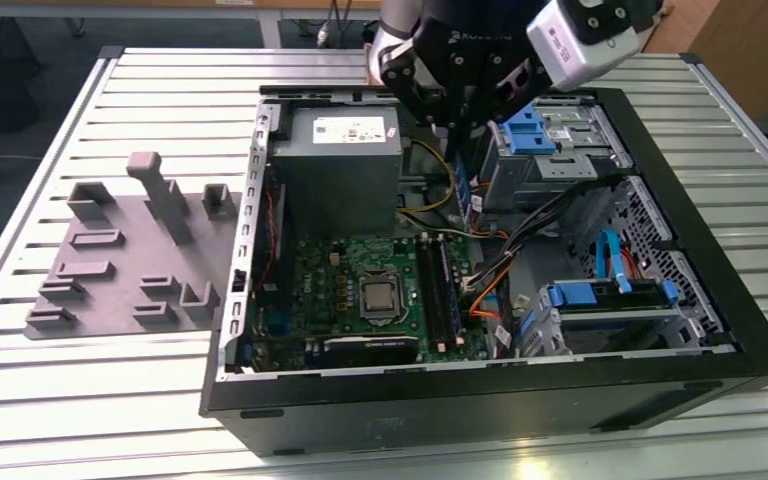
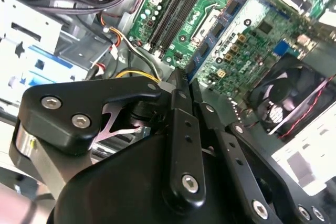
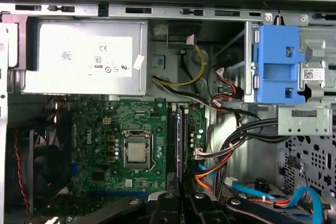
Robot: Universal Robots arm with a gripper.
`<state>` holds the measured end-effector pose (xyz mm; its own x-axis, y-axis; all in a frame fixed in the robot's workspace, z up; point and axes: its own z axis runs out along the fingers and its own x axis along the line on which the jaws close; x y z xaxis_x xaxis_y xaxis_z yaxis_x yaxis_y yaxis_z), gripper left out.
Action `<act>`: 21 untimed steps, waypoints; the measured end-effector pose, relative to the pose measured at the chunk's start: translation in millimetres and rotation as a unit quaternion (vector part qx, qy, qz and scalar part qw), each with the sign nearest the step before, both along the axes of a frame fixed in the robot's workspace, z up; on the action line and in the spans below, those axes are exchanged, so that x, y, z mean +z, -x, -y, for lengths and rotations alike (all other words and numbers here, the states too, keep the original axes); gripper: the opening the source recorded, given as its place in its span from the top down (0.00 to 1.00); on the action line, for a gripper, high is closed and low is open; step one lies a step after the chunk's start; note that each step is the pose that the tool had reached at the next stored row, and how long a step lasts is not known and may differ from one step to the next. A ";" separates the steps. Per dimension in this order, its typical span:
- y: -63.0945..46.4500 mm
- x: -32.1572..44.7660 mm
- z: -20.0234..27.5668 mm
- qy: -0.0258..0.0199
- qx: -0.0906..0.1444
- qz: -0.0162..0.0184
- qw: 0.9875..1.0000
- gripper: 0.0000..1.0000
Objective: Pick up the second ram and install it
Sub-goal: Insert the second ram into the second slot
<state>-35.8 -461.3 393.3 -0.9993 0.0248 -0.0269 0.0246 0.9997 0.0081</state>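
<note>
Black fingers of the tool (image 1: 458,122) are pressed together on a thin, narrow strip that hangs straight down from them. I take this strip for the second ram (image 1: 463,180), seen edge-on with a bluish tint. It hangs inside the open computer case (image 1: 491,400), between the grey power supply (image 1: 337,150) and the blue drive cage (image 1: 528,130), above the board and not yet in contact with it.

The long black memory slots (image 1: 440,285) lie further along the green board (image 1: 344,270), apart from the stick. Bundled cables (image 1: 544,215) run just beside them. A grey fixture (image 1: 117,260) sits on the slatted surface (image 1: 91,400) outside the case.

The risks, as I judge them:
- The stick may meet the slot tilted or off its line and jam or bend.
- It may catch the nearby cables on the way.
- With so little of the stick held, it could twist under pressing force.
</note>
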 end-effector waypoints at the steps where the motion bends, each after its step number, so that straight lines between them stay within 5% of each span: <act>1: 0.0 -0.1 0.0 0.000 -0.008 0.000 1.000 0.86; 5: 0.0 -1.0 -0.2 0.000 -0.039 0.000 0.999 0.86; 21: 0.0 -28.5 1.7 -0.001 -0.031 -0.001 1.000 0.86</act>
<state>-35.8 -463.0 364.8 -0.9959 0.0873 -0.0252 0.0871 0.9962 0.0095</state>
